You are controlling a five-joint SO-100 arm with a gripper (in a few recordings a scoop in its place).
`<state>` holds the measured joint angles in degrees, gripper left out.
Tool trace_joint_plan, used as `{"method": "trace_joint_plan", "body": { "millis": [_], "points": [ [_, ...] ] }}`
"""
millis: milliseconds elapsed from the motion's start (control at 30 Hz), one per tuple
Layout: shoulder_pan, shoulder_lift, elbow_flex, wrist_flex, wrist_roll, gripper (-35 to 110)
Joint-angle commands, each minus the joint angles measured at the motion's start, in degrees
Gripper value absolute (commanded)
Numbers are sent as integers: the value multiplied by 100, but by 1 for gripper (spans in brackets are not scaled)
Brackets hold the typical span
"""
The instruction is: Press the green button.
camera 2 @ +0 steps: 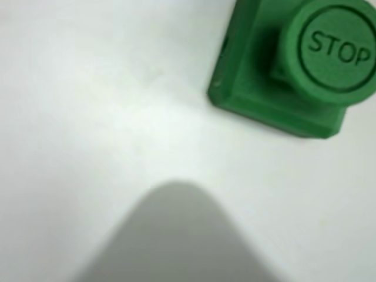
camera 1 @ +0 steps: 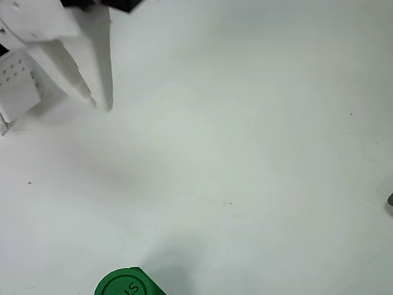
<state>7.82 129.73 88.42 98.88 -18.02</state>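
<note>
In the overhead view the white end effector (camera 1: 101, 101) comes in from the 10 o'clock corner, and its pointed tips aim down toward 6 o'clock. The fingers (camera 1: 73, 77) sit close together, with almost no gap, and nothing is held. It is well apart from the green button (camera 1: 126, 286), which sits at the 6 o'clock edge on the white tabletop (camera 1: 245, 153), partly cut off.

In the wrist view the green button (camera 2: 332, 50) is at 1 o'clock. It is a round bright green disc with raised letters "STOP" on its flat top. It stands on a square green base (camera 2: 258, 94). The gripper's own blurred gray fingertip is at 6 o'clock.
</note>
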Motion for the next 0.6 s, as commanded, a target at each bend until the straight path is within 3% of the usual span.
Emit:
{"method": "trace_joint_plan", "body": {
  "millis": [0, 133, 567],
  "points": [
    [-431, 1626, 984, -448, 272, 0],
    [-817, 3234, 2197, -1160, 475, 0],
    [-984, 5634, 4500, -2435, 352, 0]
  ]
}}
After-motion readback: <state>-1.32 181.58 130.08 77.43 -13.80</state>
